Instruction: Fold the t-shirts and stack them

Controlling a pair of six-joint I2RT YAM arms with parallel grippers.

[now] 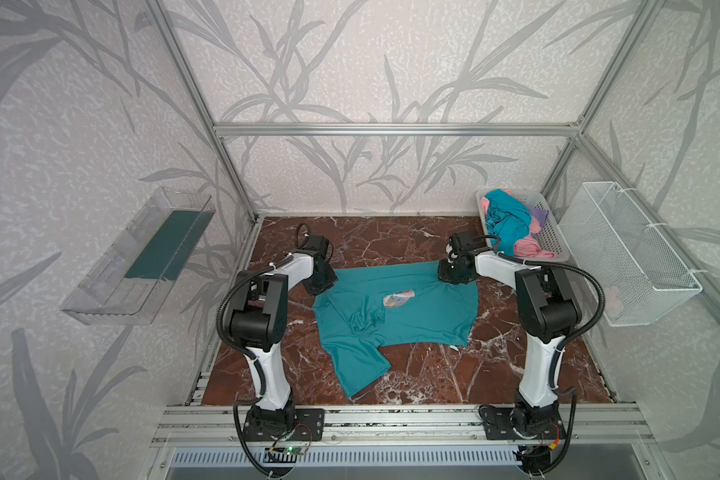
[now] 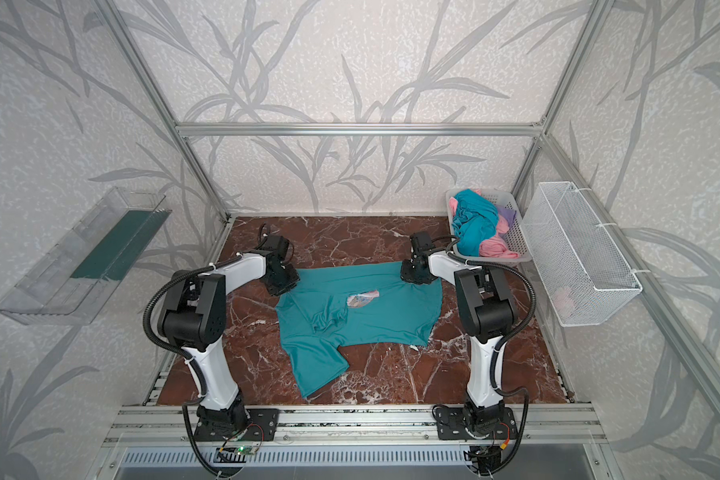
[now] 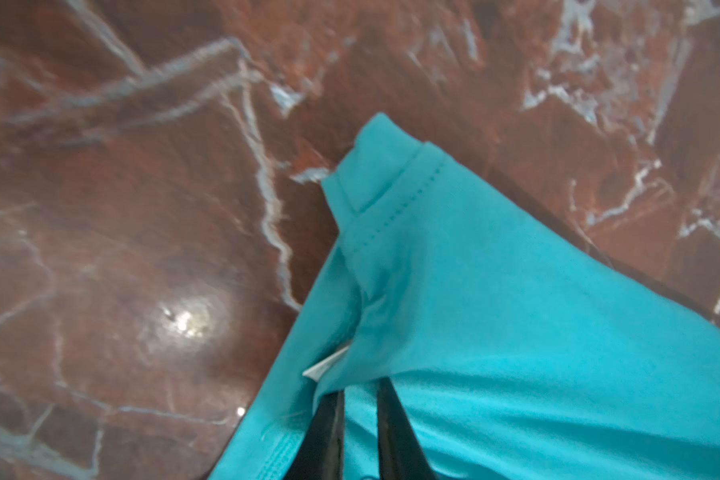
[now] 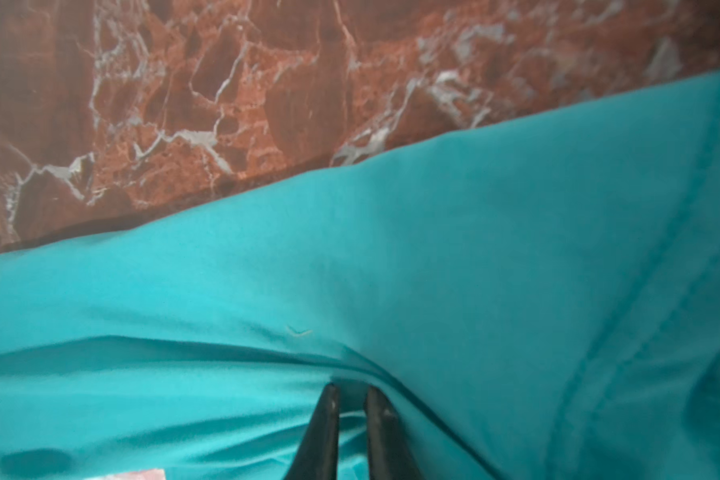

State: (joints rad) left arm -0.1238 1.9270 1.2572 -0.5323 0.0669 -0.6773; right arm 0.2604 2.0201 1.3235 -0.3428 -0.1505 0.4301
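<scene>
The soft teal jersey t-shirt (image 1: 412, 316) lies spread mid-way across the red-brown marble table (image 1: 433, 374). My left gripper (image 3: 360, 388) and right gripper (image 4: 351, 388) each pinch its far edge. I'd raise the 2 corners together, edge taut.

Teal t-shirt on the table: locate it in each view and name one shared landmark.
In a top view: teal t-shirt spread mid-table.
In a top view: teal t-shirt, again mid-table.
Left wrist: teal t-shirt, its hemmed corner, gripped by the left pincer.
Right wrist: teal t-shirt, a broad fold, gripped by the right pincer.
Shared landmark: red marble table, in all four.
</scene>
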